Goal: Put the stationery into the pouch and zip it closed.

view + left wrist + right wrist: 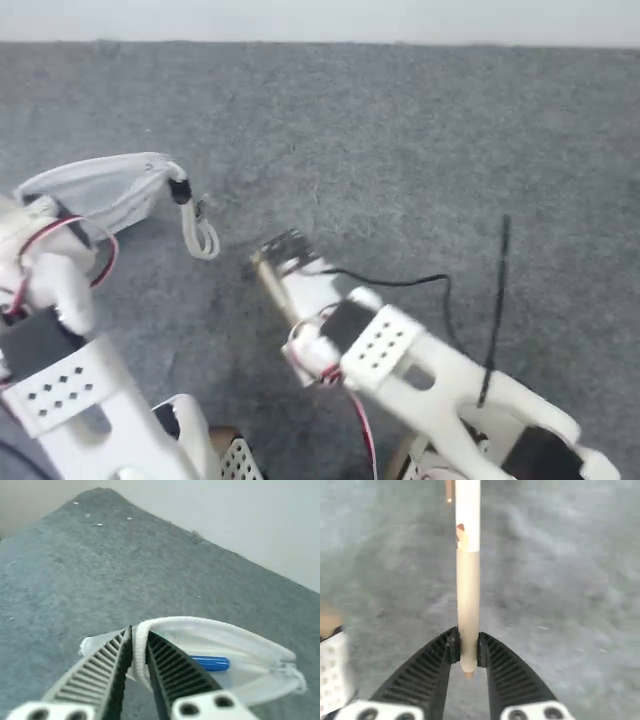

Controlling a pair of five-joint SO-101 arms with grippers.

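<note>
Here, my left hand point(137, 647) was pinched onto the rim of the white fabric pouch point(240, 647), its two ribbed fingers pressed together with only the cloth edge between them. The pouch hung at the upper left of the high view above the grey carpet-like counter point(400, 130), its mouth gaping, and a blue pen point(210, 663) lay inside it. A white cord loop point(203, 238) trailed from the pouch's zip end. My right hand point(467, 652) was clamped on a slim beige-and-white stick point(468, 555), gripping it near one end so that it pointed straight away from the fingers. In the high view that hand sat near the middle of the frame, well apart from the pouch. A thin black line point(498, 300) lay at the right of that view; I could not tell what it was.
</note>
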